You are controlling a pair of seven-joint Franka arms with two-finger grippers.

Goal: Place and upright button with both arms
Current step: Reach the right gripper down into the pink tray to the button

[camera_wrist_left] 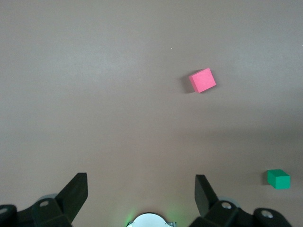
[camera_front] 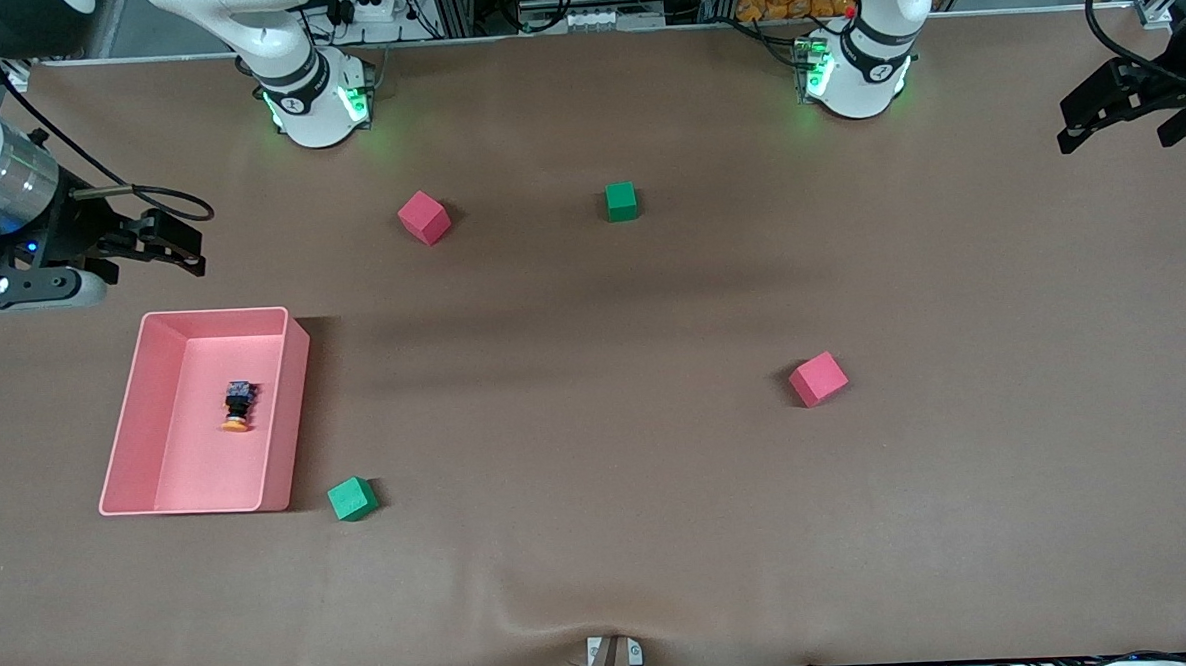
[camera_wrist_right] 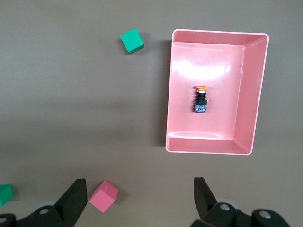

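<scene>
Orange-capped button sideways in pink tray

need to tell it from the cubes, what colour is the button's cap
Orange, on a black body; the button lies on its side in the pink tray. Clearest in the right wrist view.

pink tray | red cubes | green cubes | brown table
</scene>
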